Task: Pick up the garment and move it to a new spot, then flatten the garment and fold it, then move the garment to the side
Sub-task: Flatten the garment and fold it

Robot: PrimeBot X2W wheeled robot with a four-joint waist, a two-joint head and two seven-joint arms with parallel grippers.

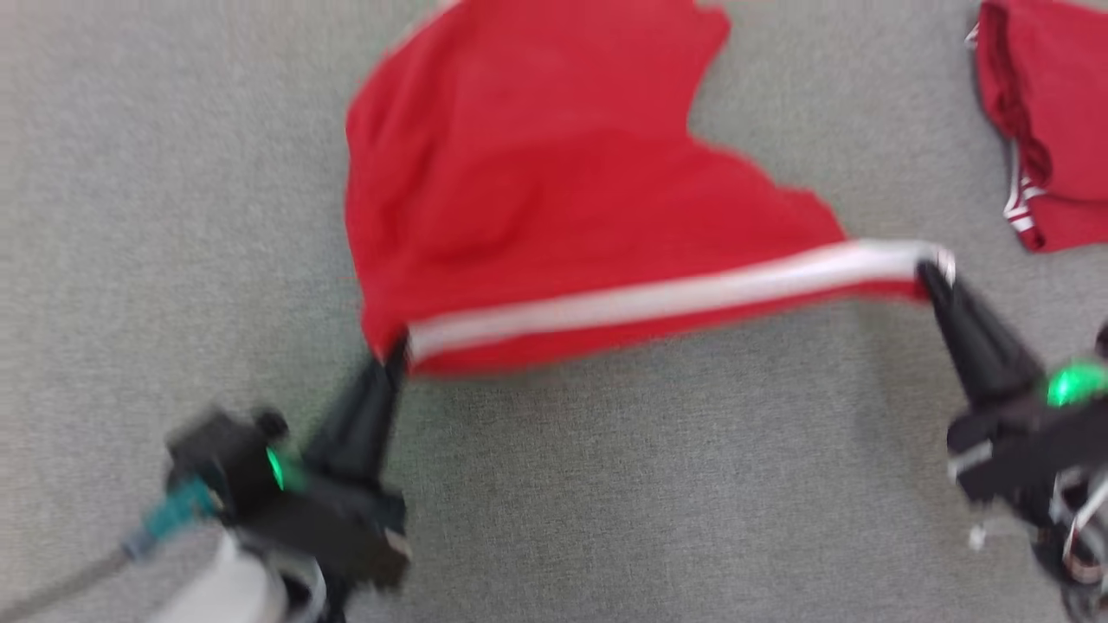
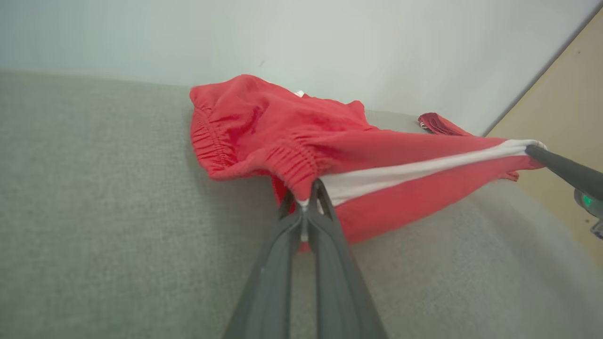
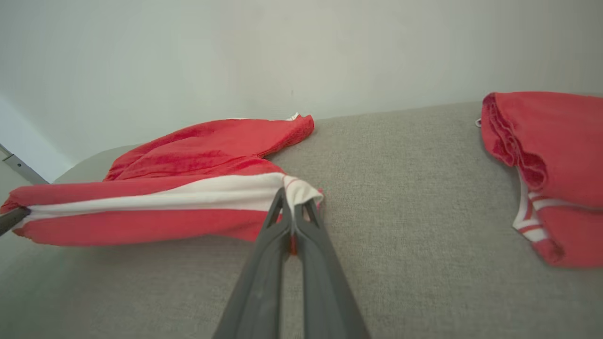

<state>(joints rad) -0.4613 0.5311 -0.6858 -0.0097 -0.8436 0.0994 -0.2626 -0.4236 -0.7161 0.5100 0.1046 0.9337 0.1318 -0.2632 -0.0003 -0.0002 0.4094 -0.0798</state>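
Note:
The garment (image 1: 554,190) is a pair of red shorts with a white side stripe, spread over the grey table (image 1: 606,484). Its near edge is stretched taut between both grippers and lifted off the surface. My left gripper (image 1: 396,353) is shut on the elastic waistband corner (image 2: 301,186). My right gripper (image 1: 933,270) is shut on the hem end of the white stripe (image 3: 297,193). In the left wrist view the garment (image 2: 264,132) bunches behind my left gripper (image 2: 308,200), and the right gripper (image 2: 532,149) shows at the far end. My right gripper (image 3: 294,207) pinches the cloth in its own view.
A second red garment (image 1: 1047,112) with white stripes lies folded at the table's far right, also seen in the right wrist view as a red pile (image 3: 551,160). A pale wall (image 3: 235,56) rises behind the table. Bare grey cloth lies in front of the shorts.

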